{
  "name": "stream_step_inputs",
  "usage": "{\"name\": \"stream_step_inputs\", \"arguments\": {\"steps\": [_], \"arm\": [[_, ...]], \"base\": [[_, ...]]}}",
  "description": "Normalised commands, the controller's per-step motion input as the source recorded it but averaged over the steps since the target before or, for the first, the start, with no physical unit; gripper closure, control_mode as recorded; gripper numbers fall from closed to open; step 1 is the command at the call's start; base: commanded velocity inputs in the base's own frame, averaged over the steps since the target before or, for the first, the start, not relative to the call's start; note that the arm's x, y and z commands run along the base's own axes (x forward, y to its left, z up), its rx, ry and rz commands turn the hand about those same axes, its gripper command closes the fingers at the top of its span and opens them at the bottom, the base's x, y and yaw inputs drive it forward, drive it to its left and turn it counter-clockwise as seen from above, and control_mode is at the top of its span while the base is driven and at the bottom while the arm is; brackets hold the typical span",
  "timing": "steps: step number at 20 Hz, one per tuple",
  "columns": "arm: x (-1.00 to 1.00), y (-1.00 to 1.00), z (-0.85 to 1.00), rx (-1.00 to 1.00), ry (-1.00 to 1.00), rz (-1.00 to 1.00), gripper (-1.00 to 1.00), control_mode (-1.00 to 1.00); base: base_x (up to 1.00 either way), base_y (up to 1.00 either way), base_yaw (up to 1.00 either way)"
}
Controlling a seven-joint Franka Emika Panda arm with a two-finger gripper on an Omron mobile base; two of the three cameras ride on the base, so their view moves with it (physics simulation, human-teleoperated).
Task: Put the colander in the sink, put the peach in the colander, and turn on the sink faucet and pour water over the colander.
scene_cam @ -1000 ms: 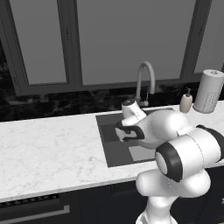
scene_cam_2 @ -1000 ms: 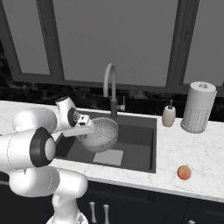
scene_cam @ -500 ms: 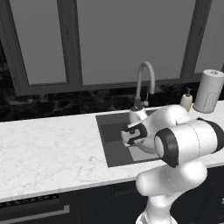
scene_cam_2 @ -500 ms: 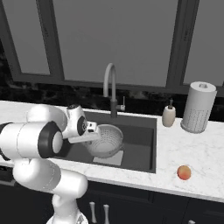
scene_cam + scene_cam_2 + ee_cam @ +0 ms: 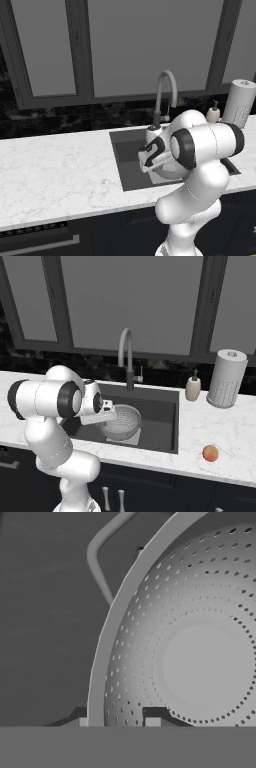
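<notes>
Below the jaws lies the sink (image 5: 167, 421), a dark grey basin; between them, pinched tight, is the rim of the colander (image 5: 122, 422), a silver bowl with perforated walls and a thin loop handle, held by the gripper (image 5: 117, 722) over the basin floor. Well to the jaws' right on the counter rests the small orange-red peach (image 5: 210, 453).

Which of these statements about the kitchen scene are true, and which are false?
1. The round silver-grey perforated metal colander is inside the dark grey rectangular sink. True.
2. The small orange-red peach lies in the colander. False: it lies on the white marble counter, right of the sink.
3. The hand is shut on the colander's rim. True.
4. Water runs from the tall grey gooseneck faucet. False: no water is visible.
5. The beige soap dispenser stands beside the paper towel roll. True.
</notes>
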Motion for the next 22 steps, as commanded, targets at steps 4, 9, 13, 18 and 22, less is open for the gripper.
{"name": "stream_step_inputs", "arguments": {"steps": [4,9,13,18,22], "arm": [[0.18,0.00,-0.44,0.00,0.00,0.04,1.00,-1.00],[0.19,0.00,-0.44,0.00,-0.02,0.04,1.00,-1.00],[0.25,0.00,-0.33,0.00,-0.04,0.04,1.00,-1.00],[0.20,-0.01,-0.30,0.00,-0.04,0.04,1.00,-1.00],[0.11,-0.01,-0.25,0.00,-0.03,0.04,-1.00,-1.00]], "base": [[0.00,0.00,0.00],[0.00,0.00,0.00],[0.00,0.00,0.00],[0.00,0.00,0.00],[0.00,0.00,0.00]]}}
